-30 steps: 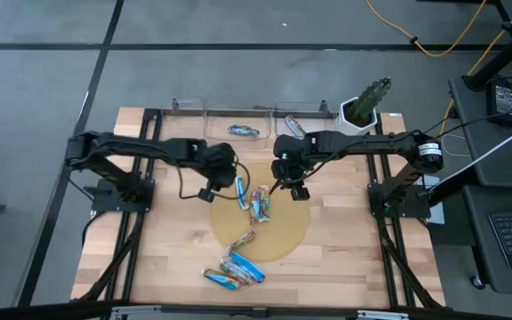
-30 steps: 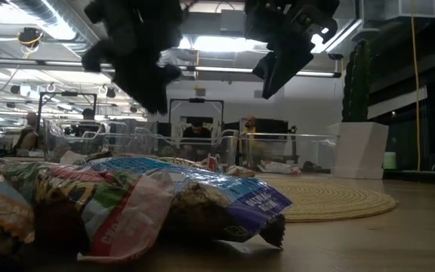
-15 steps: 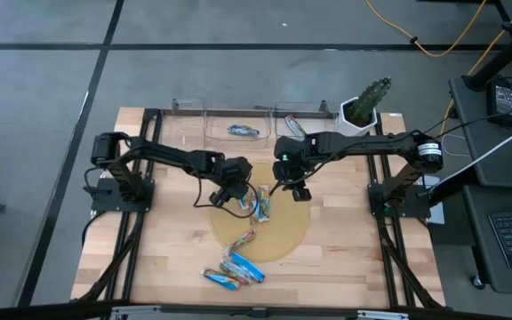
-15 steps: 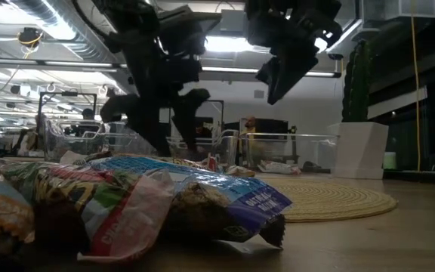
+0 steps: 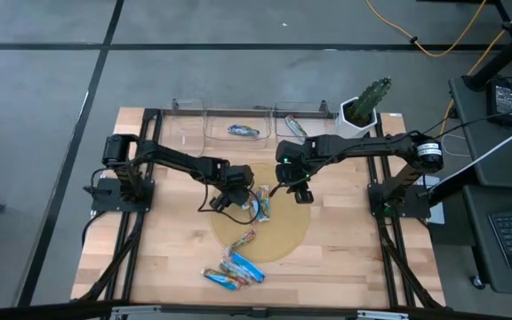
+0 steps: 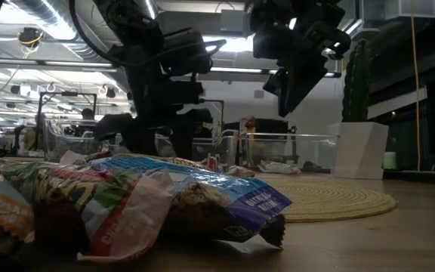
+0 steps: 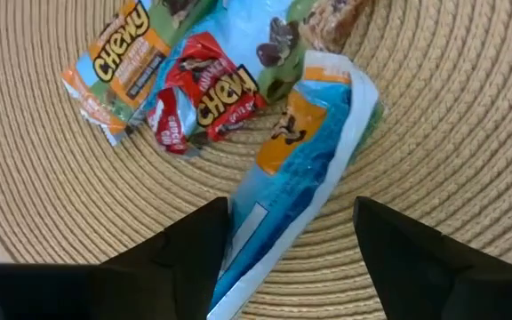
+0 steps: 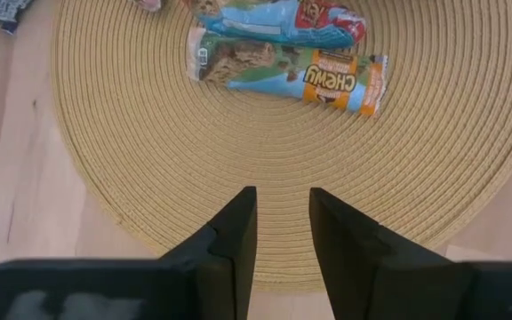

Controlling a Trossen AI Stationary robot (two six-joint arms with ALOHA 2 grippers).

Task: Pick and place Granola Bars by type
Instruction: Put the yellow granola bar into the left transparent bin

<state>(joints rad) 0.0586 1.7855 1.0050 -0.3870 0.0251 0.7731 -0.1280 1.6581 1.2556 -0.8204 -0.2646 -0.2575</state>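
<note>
- The round woven mat [image 5: 265,222] lies in the middle of the wooden table [image 5: 345,258], and the rest is placed by it
- The left gripper [image 7: 287,253] is low over the mat's left part, its two fingers [image 7: 189,244] spread apart on either side of a blue granola bar [image 7: 300,173] that lies flat on the weave; the fingers do not grip the bar
- Just beside that blue bar on the mat lie a small red bar [image 7: 204,98] and an orange-and-blue bar [image 7: 118,67], the red one touching both neighbours
- From above, this cluster of bars [image 5: 258,203] sits on the mat's upper left part, near the left gripper [image 5: 229,188]
- The right gripper [image 8: 283,227] hangs above the mat's upper right part, its fingers [image 8: 234,231] a narrow gap apart with nothing between them
- Past the right gripper, a long bar with a blue and orange wrapper [image 8: 287,76] rests on the mat, another blue bar [image 8: 283,20] touching it
- One more bar [image 5: 243,238] lies at the mat's lower left edge
- A pile of blue bars [image 5: 232,271] sits on the table below the mat, off the weave
- Behind the mat stand three clear bins; the left bin [image 5: 212,124] is empty, the middle bin holds a blue bar [image 5: 244,131], the right bin [image 5: 314,120] holds a multicoloured bar [image 5: 293,127]
- A white pot with a cactus [image 5: 363,108] stands beyond the mat's upper right, beside the right bin
</note>
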